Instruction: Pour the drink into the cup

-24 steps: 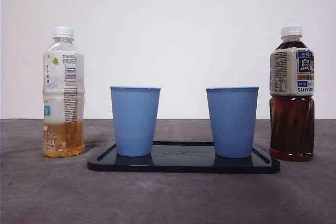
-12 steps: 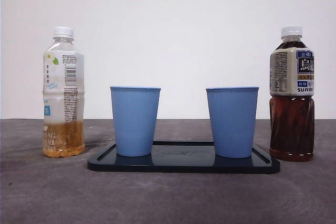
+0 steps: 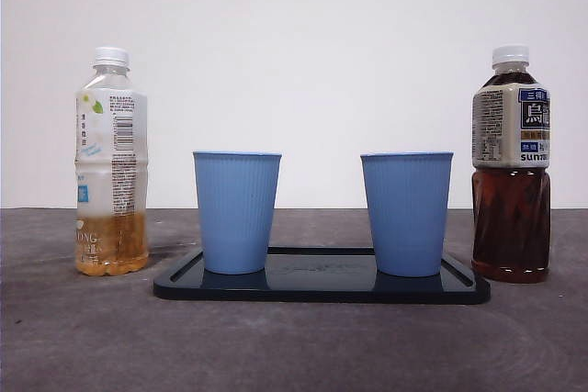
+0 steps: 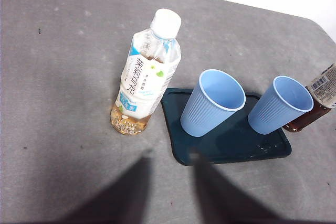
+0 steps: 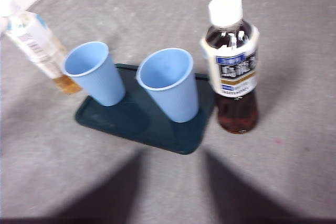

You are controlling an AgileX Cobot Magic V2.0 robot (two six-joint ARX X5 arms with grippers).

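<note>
Left pincer (image 4: pixel 168 192) and right pincer (image 5: pixel 173 192) are hovering released, gripping nothing.
You are seeing both capped bottles, pale tea bottle (image 3: pixel 111 162) and dark tea bottle (image 3: pixel 511 164), flanking empty left cup (image 3: pixel 236 212) and right cup (image 3: pixel 406 213) on the tray (image 3: pixel 322 289); every step is waiting.

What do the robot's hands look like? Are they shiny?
Only blurry bits show. The left hand and right hand each have two dark, blackish fingers that look dull, not shiny, wide at the base and narrowing upward. No cables, markings or arms are visible.
</note>
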